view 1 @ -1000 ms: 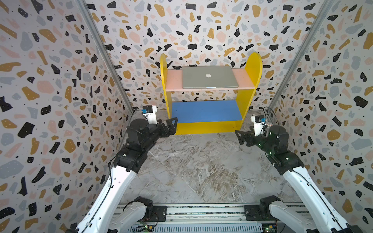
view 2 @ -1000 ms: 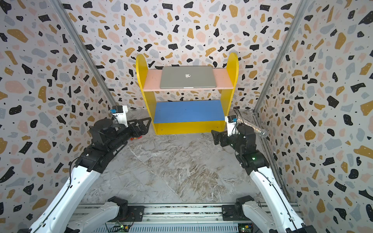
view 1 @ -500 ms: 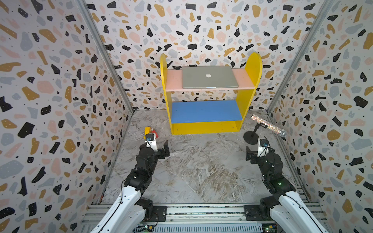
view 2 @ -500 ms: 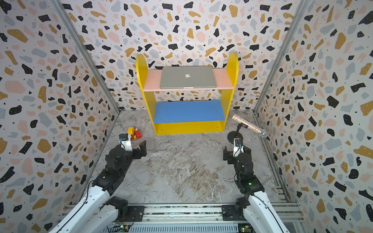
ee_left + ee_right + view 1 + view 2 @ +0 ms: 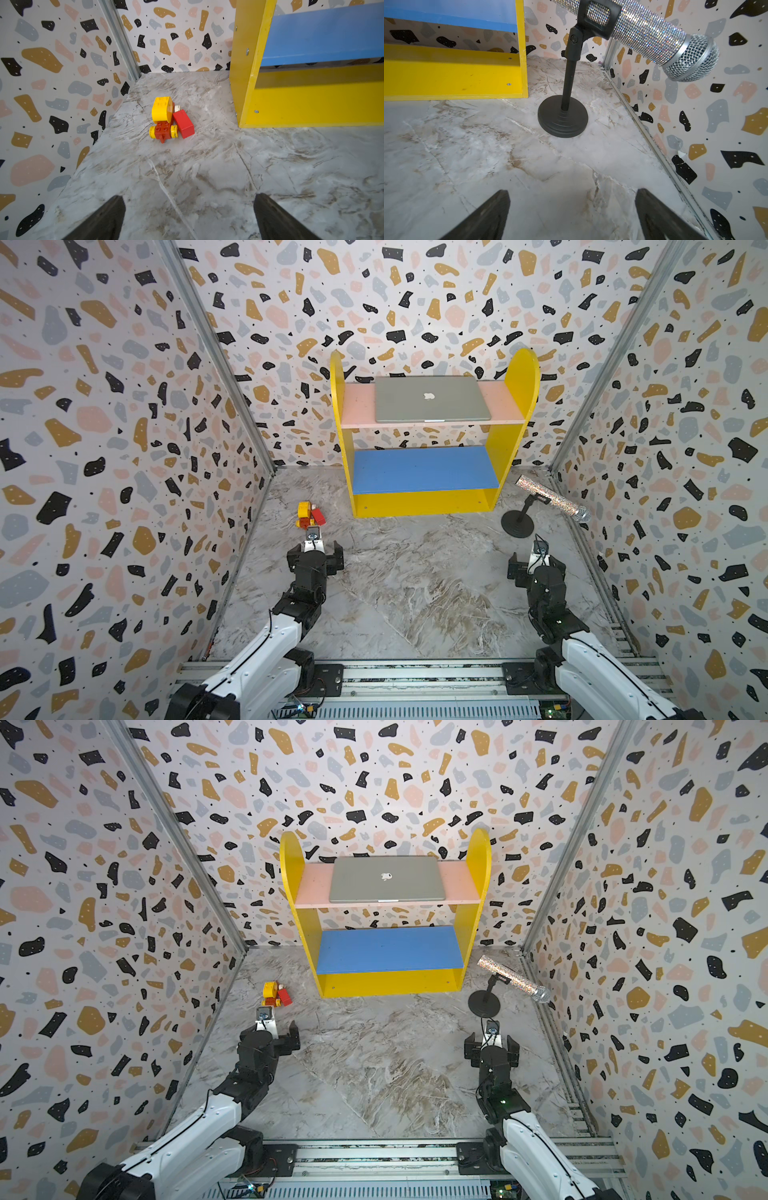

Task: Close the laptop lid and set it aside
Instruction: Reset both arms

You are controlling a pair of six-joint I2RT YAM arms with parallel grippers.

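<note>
Speckled walls enclose the upper-centre shelf (image 5: 522, 381) storing the closed laptop (image 5: 432, 404), so left gripper (image 5: 315, 552) and right gripper (image 5: 536, 565) hang wide, empty.

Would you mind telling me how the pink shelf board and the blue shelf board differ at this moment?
The pink board is the upper one, while the blue board sits below it. The pink board carries the closed laptop, lying flat with its logo facing up, while nothing shows on the blue board. Both boards are flat, level and fixed between the same yellow side panels.
</note>
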